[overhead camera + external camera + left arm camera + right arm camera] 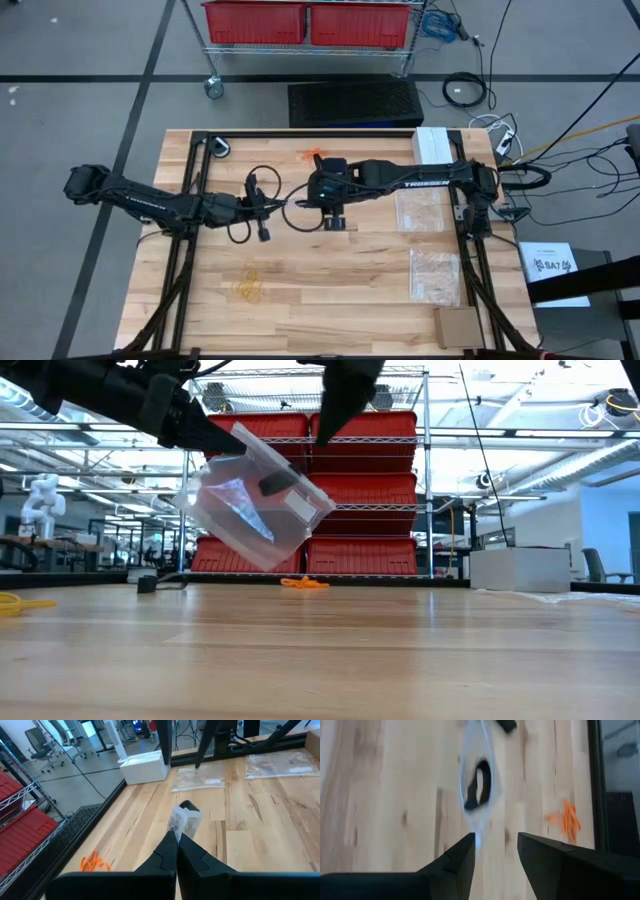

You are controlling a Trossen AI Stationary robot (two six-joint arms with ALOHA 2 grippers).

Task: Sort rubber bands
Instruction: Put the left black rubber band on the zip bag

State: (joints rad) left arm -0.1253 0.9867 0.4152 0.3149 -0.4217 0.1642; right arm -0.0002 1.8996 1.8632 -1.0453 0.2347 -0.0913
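Note:
A clear plastic bag [255, 500] with black rubber bands [280, 482] inside hangs tilted above the table's middle. My left gripper [176, 842] is shut on it. My right gripper [495, 850] is open, with its fingertips above the bag's upper edge [477, 785]; the low view shows a gap between them. Orange rubber bands [312, 155] lie on the table toward the far edge. Pale yellow rubber bands [248, 288] lie toward the near left. My left gripper pinches the bag's upper corner [236, 436] between its two shut fingers. It comes from the table's left, slanting a little downward. The bag hangs tilted beyond and below the fingertips, clear of the table, with the black bands in its upper part [187, 807].
Two more clear bags [420, 210] [435, 272] lie on the table's right side. A white box [435, 145] stands at the far right and a cardboard box [458, 325] at the near right. A small black piece [148, 584] lies near the far edge.

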